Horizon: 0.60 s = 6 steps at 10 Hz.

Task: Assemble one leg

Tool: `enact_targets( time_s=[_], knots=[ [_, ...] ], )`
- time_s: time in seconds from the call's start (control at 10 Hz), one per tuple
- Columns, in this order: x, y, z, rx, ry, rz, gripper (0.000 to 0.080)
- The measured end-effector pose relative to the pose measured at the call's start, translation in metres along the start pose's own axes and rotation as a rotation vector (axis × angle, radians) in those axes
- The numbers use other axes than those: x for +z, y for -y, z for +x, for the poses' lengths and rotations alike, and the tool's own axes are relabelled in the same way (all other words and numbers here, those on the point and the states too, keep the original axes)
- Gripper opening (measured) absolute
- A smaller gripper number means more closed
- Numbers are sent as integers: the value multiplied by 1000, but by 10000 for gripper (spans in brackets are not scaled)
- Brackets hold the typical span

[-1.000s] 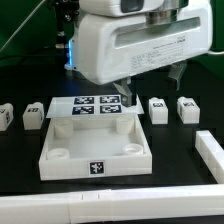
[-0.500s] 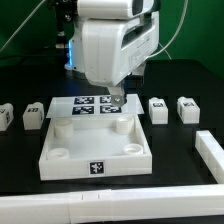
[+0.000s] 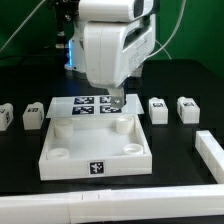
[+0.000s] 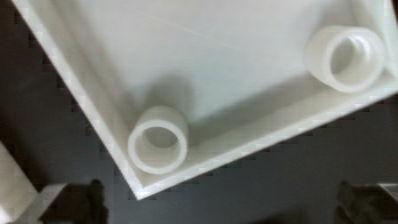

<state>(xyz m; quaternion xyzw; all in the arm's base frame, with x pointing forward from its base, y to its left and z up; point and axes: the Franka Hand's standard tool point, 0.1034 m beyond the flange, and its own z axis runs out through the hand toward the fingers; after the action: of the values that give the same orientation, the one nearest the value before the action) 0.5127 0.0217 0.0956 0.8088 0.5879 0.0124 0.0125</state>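
Several small white legs with tags stand on the black table: two at the exterior view's left (image 3: 5, 115) (image 3: 34, 115) and two at its right (image 3: 158, 110) (image 3: 187, 108). The large white square tray (image 3: 95, 152) lies in the middle. My gripper (image 3: 117, 101) hangs over the tray's far edge, by the marker board (image 3: 88, 104). It is open and empty. In the wrist view the gripper (image 4: 222, 205) has its dark fingers (image 4: 71, 200) wide apart over bare table, just off a corner of the tray (image 4: 214, 70) with two round sockets (image 4: 160, 140). No leg shows in the wrist view.
A white bar (image 3: 100, 207) runs along the front of the table. A white block (image 3: 210, 155) lies at the exterior view's right front. A tag (image 3: 96, 168) marks the tray's front wall.
The wrist has turned about its vertical axis since one second ago, showing its narrow side. Since half a second ago the gripper has come down a little and turned slightly.
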Motion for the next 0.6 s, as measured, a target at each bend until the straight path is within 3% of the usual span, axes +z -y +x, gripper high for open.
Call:
enact_targets(
  time_s=[0.1, 0.3, 0.4, 0.6],
  knots=[
    [6, 19, -27, -98, -2, -28, 650],
    [13, 27, -66, -431, 11, -53, 650],
    [16, 28, -71, -453, 13, -39, 650],
    [16, 28, -70, -424, 12, -40, 650]
  ],
)
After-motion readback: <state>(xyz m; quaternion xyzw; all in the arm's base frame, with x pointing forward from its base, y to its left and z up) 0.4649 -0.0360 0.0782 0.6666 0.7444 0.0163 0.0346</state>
